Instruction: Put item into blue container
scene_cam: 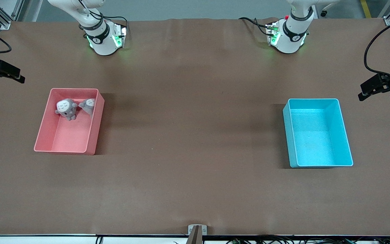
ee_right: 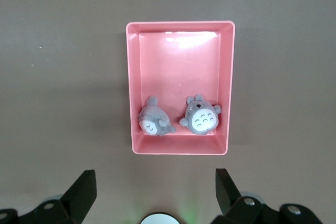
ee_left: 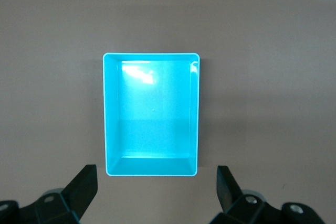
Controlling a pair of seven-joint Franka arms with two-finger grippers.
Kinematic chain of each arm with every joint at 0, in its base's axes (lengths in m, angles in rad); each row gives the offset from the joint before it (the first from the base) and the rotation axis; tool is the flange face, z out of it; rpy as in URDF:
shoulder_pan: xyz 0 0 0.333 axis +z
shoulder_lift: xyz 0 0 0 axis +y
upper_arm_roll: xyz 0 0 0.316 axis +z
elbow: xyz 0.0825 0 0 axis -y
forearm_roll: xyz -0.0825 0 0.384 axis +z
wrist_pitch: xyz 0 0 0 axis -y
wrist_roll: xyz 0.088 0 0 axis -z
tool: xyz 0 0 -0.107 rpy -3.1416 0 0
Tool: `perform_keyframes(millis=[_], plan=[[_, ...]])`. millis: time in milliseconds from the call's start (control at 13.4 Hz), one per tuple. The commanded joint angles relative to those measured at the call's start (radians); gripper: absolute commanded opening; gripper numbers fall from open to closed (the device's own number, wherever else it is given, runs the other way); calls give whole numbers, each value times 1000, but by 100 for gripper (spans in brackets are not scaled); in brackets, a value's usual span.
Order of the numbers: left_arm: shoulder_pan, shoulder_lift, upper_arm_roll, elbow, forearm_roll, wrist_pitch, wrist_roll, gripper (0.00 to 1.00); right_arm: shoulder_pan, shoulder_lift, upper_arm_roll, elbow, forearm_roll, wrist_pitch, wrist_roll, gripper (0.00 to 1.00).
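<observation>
The blue container [scene_cam: 317,135] stands empty toward the left arm's end of the table. My left gripper [scene_cam: 376,98] hangs high over the table beside it, open and holding nothing. In the left wrist view the blue container [ee_left: 152,114] lies straight below, past the open left gripper [ee_left: 157,174]. Two grey plush toys [scene_cam: 66,109] [scene_cam: 88,105] lie in the pink bin [scene_cam: 63,139] toward the right arm's end. My right gripper [scene_cam: 8,80] hangs high beside that bin, open and empty. The right wrist view shows both toys [ee_right: 202,116] [ee_right: 153,120] against one short wall, past the right gripper [ee_right: 155,174].
The pink bin [ee_right: 178,66] has bare floor beyond the toys. Both arm bases [scene_cam: 102,37] [scene_cam: 288,34] stand at the table's back edge. Brown tabletop [scene_cam: 195,118] stretches between the two bins.
</observation>
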Motion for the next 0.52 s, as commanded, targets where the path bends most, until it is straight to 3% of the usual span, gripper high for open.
perform_keyframes(millis=[0, 448], plan=[[5, 1, 0, 4, -13, 6, -8, 100, -6, -53, -2, -145, 17, 93, 5, 100], [8, 13, 2, 7, -20, 9, -10, 100, -8, -105, -2, -478, 20, 366, 5, 100]])
